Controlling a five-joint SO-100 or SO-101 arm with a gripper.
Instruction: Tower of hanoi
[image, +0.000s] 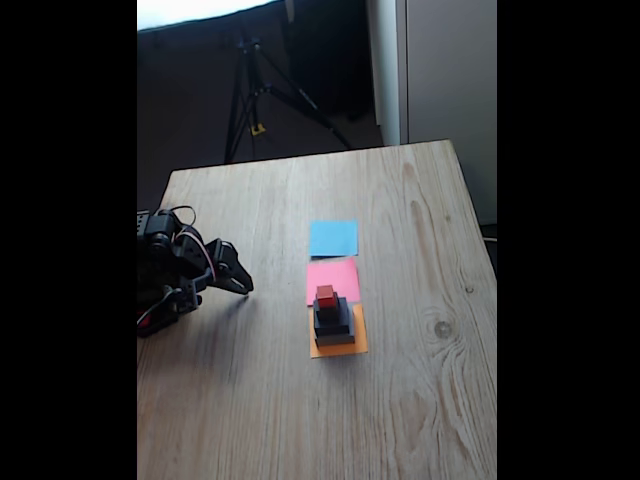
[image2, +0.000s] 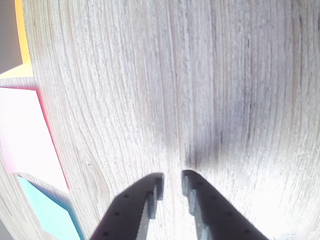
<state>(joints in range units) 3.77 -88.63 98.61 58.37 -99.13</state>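
In the fixed view the tower of hanoi (image: 333, 320) stands stacked on an orange paper square (image: 358, 345). A grey slab (image: 335, 339) forms the bottom, with a black slab (image: 333, 326) on it, then a small black cube (image: 328, 311), and a tiny red cube (image: 325, 295) on top. My gripper (image: 242, 284) rests low over the table, well to the left of the stack. The wrist view shows its two dark fingers (image2: 172, 179) drawn together to a narrow slit over bare wood, holding nothing.
A pink paper square (image: 332, 280) and a blue one (image: 333, 238) lie in a row behind the orange one. The wrist view shows the pink (image2: 25, 135), blue (image2: 47, 215) and orange (image2: 22, 30) papers at its left edge. A tripod (image: 255, 90) stands beyond the table's far edge.
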